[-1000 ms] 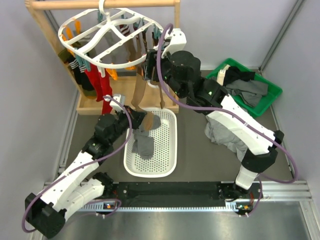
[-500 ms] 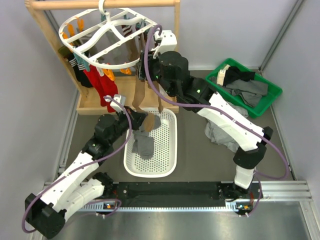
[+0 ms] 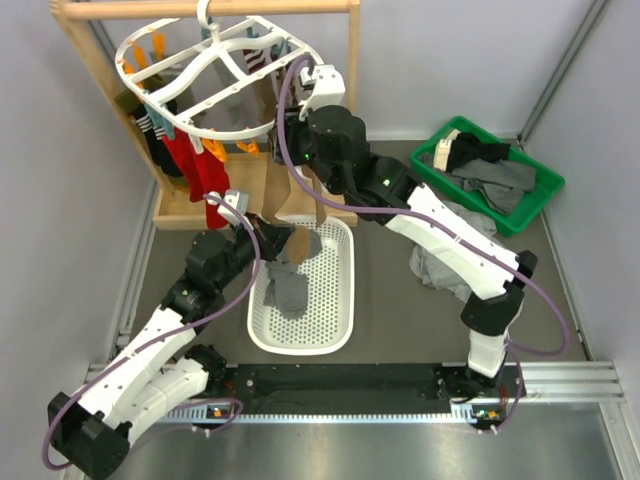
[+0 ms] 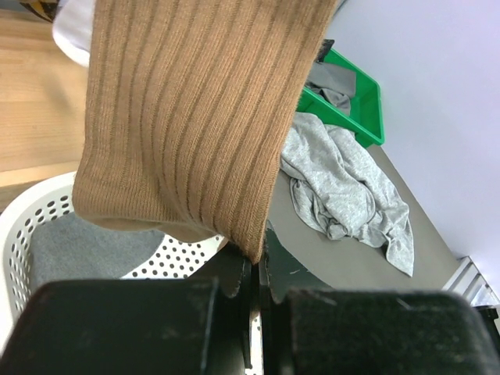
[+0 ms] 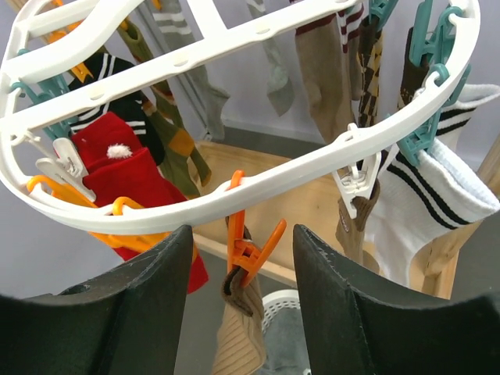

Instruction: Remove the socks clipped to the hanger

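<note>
The white oval hanger (image 3: 215, 75) hangs from the wooden rail, with red, olive, striped and brown socks clipped under it. A tan ribbed sock (image 3: 280, 190) hangs from an orange clip (image 5: 248, 242) on the hanger's near rim (image 5: 234, 183). My right gripper (image 3: 288, 128) is open, its fingers (image 5: 141, 312) standing either side of that clip and the sock's cuff (image 5: 242, 336), not touching them. My left gripper (image 3: 275, 235) is shut on the lower end of the tan sock (image 4: 195, 117), its jaws pinching the bottom edge (image 4: 256, 262) above the basket.
A white perforated basket (image 3: 335, 320) below holds grey socks (image 3: 285, 285). A green bin (image 3: 530, 205) of dark garments is at the back right, with a grey garment heap (image 3: 445, 270) in front of it. The wooden rail stand (image 3: 90, 60) is at the back left.
My right arm has moved slightly left and down at the hanger's rim, and its fingers now straddle the orange clip. The hanger has swung slightly left. The left gripper still holds the sock.
</note>
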`<state>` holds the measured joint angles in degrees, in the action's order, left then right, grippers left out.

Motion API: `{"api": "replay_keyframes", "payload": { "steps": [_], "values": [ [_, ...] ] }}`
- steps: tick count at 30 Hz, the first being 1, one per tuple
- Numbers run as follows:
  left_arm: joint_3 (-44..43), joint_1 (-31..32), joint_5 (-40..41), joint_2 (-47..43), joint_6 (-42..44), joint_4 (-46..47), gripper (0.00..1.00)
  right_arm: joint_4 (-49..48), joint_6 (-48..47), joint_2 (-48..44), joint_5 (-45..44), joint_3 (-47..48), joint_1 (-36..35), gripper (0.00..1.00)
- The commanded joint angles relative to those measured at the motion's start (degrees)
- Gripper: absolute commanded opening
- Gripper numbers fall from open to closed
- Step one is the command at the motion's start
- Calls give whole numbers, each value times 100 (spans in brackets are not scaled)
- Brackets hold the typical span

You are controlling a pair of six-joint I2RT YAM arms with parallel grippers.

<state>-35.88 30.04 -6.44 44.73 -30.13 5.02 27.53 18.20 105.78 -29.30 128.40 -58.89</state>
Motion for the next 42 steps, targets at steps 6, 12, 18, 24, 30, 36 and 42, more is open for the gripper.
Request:
{"api": "replay_keyframes", "payload": {
  "steps": [6, 12, 18, 24, 30, 36, 42],
  "values": [
    [37, -7, -33, -96, -90, 122, 0, -169, 149, 145, -199, 361, -70, 50],
    [28, -7, -33, -70, -134, 140, 0, -212, 88, 136, -550, 300, -236, 54],
    [2, -7, 19, -70, -107, 105, 0, -73, 140, 75, -691, 343, -342, 61],
    [-7, -16, 108, 44, -2, 114, 0, 147, 263, 4, -770, 317, -351, 61],
    [-77, -16, 64, 36, 7, 96, 0, 113, 184, 48, -911, 344, -360, 60],
    [-121, -16, 46, 18, -28, 78, 0, -19, 53, 171, -1008, 440, -351, 60],
    [-104, -7, 46, -26, -10, 70, 0, -28, 96, 312, -955, 537, -360, 60]
  ]
}}
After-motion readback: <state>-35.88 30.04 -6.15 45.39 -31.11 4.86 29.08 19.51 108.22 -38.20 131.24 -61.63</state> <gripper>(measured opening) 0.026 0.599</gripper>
